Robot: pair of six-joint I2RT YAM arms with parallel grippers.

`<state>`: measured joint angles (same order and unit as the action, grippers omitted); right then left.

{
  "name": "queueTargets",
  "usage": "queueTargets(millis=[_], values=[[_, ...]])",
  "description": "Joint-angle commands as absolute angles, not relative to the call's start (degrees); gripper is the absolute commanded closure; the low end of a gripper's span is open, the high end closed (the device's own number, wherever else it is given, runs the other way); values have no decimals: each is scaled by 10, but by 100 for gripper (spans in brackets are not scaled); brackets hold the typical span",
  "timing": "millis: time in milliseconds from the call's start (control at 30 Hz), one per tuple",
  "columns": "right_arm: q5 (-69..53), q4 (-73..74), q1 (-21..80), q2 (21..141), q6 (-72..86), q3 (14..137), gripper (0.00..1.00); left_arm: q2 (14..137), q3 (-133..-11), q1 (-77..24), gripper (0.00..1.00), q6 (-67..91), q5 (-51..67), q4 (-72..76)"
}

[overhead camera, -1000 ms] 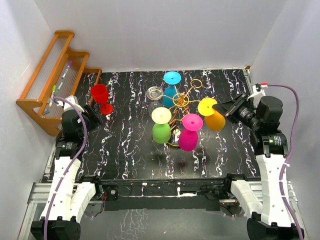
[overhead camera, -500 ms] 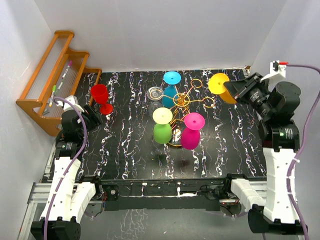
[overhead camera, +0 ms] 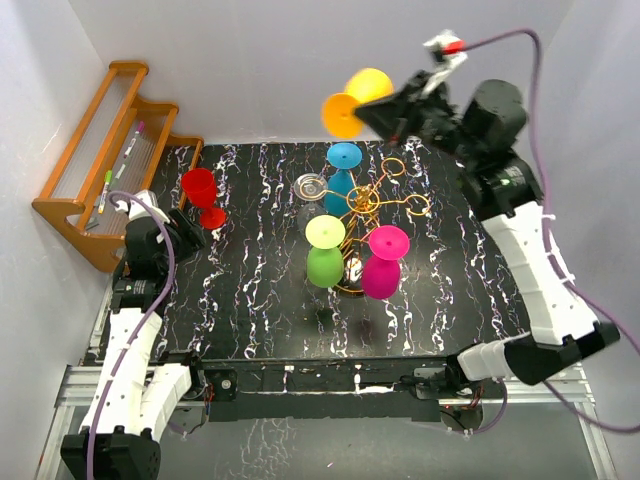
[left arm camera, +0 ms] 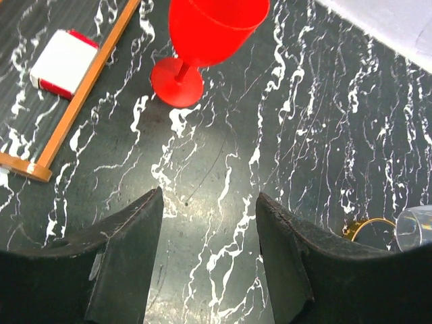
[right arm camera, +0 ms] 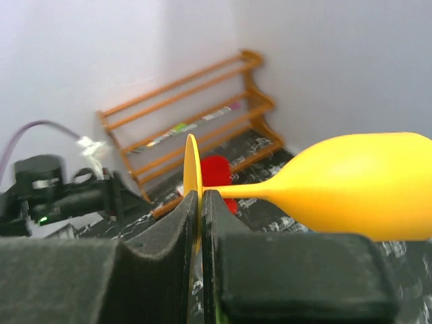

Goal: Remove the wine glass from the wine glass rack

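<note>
The gold wine glass rack (overhead camera: 362, 203) stands mid-table with a blue (overhead camera: 343, 160), a green (overhead camera: 323, 250), a magenta (overhead camera: 381, 262) and a clear glass (overhead camera: 310, 185) hanging upside down on it. My right gripper (overhead camera: 378, 102) is raised high over the back of the table, shut on the foot of a yellow-orange wine glass (overhead camera: 345, 113), which lies sideways clear of the rack. In the right wrist view the fingers (right arm camera: 172, 229) pinch the thin foot disc of the yellow wine glass (right arm camera: 358, 189). My left gripper (left arm camera: 209, 202) hangs open and empty over the table by an upright red glass (left arm camera: 212, 27).
An orange wooden slatted shelf (overhead camera: 110, 150) holding pens leans at the back left. The red glass (overhead camera: 203, 195) stands on the table near it. A small white and red box (left arm camera: 63, 62) lies by the shelf's bottom rail. White walls close in on three sides.
My right arm has swung the yellow glass from the rack's right side up and back to the left, high above the rack. The left arm has stayed still.
</note>
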<state>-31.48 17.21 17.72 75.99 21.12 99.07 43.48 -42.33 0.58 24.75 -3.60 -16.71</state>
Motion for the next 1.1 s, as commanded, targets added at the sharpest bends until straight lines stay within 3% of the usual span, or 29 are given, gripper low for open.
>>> queueTargets(millis=[0, 267, 400, 667, 1067], values=[[-196, 219, 378, 807, -31, 1123, 92, 477, -497, 7, 44, 276, -46, -222], [24, 188, 676, 772, -236, 992, 92, 565, -852, 8, 43, 309, -86, -478], [85, 194, 778, 743, -283, 927, 92, 563, -956, 7, 41, 326, -72, -550], [319, 104, 970, 718, -449, 689, 92, 536, -924, 5, 40, 362, 107, -574], [405, -56, 1099, 687, -616, 470, 92, 497, -860, -25, 39, 369, 277, -627]])
